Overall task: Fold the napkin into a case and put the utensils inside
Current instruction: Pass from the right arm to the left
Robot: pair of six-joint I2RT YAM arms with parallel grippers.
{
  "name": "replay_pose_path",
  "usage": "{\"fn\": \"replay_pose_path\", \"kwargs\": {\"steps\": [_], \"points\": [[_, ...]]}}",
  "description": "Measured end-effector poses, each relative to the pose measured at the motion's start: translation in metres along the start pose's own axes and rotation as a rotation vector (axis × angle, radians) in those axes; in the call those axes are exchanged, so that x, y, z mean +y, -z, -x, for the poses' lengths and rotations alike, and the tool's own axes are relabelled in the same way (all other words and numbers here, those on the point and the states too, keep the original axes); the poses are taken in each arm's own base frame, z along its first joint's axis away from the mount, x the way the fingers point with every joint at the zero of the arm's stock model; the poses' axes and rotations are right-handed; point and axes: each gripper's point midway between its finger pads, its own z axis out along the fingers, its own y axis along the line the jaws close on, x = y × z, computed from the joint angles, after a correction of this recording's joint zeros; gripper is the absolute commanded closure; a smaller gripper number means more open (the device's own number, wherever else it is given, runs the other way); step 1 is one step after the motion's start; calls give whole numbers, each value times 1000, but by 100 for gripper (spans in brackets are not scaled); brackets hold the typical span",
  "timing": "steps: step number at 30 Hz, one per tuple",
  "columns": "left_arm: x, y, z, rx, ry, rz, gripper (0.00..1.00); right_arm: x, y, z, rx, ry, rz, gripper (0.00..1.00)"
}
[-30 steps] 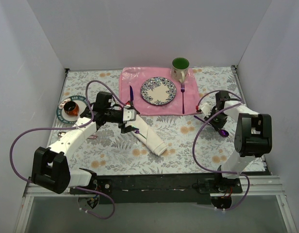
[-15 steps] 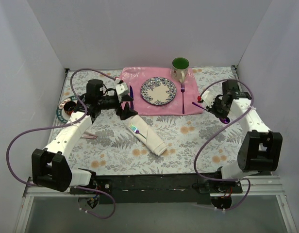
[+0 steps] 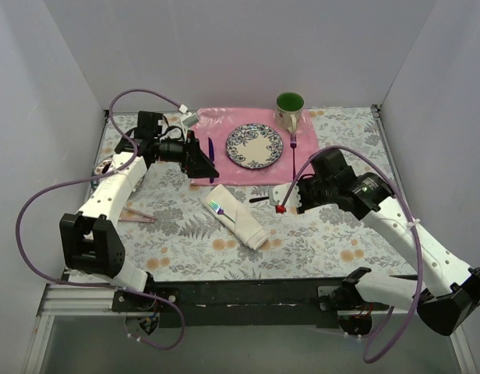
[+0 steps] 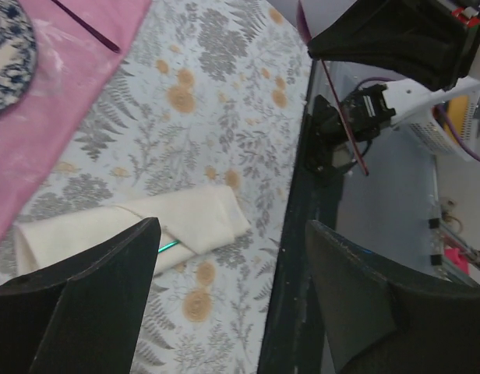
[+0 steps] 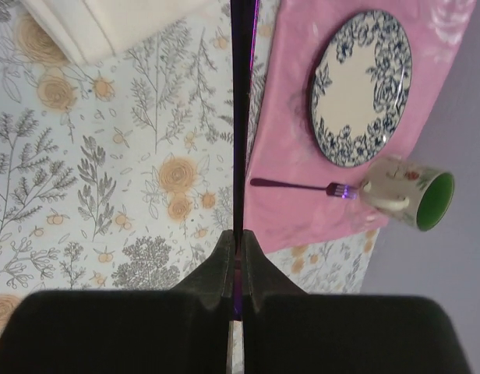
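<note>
The napkin is folded into a narrow cream-white case [image 3: 238,218] that lies diagonally at the table's middle; it also shows in the left wrist view [image 4: 139,226] and the right wrist view [image 5: 107,23]. An iridescent teal utensil [image 3: 217,206] pokes from its upper end, with its tip in the left wrist view [image 4: 168,246]. My right gripper [image 3: 276,204] is shut on the thin purple handle of the spoon [image 5: 240,117], just right of the case; the bowl is hidden. My left gripper [image 3: 204,164] is open and empty above the placemat's left edge, its fingers [image 4: 107,296] wide apart.
A pink placemat [image 3: 306,167] at the back holds a patterned plate [image 3: 255,146], a dark purple fork [image 3: 294,156] and a dark purple knife [image 3: 210,148]. A green-lined mug [image 3: 289,109] stands behind. A saucer [image 3: 100,173] sits at far left. White walls enclose the table.
My right arm has swung from the right side in to the middle, carrying the spoon beside the case. My left arm has pulled back from the case toward the placemat.
</note>
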Motion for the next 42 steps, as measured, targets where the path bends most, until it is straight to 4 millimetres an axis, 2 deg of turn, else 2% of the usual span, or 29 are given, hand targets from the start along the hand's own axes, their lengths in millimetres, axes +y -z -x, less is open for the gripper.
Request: {"fn": "replay_pose_path", "kwargs": {"steps": [3,7,10,13,17,23,27,30,31,33,36,37,39,40,42], "points": [[-27,-16,-11,52,64,-86,28,13,-4,32,-45,124,37,99],[-70,-41,-32,155,106,-202,31,23,-3,54,-67,230,45,99],[-93,-56,-48,222,127,-261,32,26,-2,61,-70,277,42,99],[-105,-64,-64,272,159,-289,32,25,-3,62,-46,329,36,99],[-116,-71,-73,309,166,-308,33,24,-5,60,-6,438,45,99],[-128,-83,-97,379,188,-313,39,25,-6,60,21,513,58,99],[-130,-91,-114,420,216,-288,50,24,-8,60,39,538,68,99],[-134,-96,-117,429,214,-283,68,22,-6,61,43,560,61,99],[-136,-98,-117,429,213,-284,81,21,-6,62,43,566,55,99],[-138,-102,-116,423,210,-288,98,19,-6,64,47,575,44,99],[-134,-106,-120,415,242,-258,100,14,-5,66,52,591,20,99],[-131,-106,-121,409,256,-253,100,12,-4,68,53,598,8,76],[-131,-106,-123,383,268,-256,100,8,-5,70,53,604,-14,50],[-133,-105,-121,362,264,-252,100,3,-6,72,54,599,-45,27],[-140,-99,-117,315,257,-254,100,-12,-3,79,50,572,-125,16]]}}
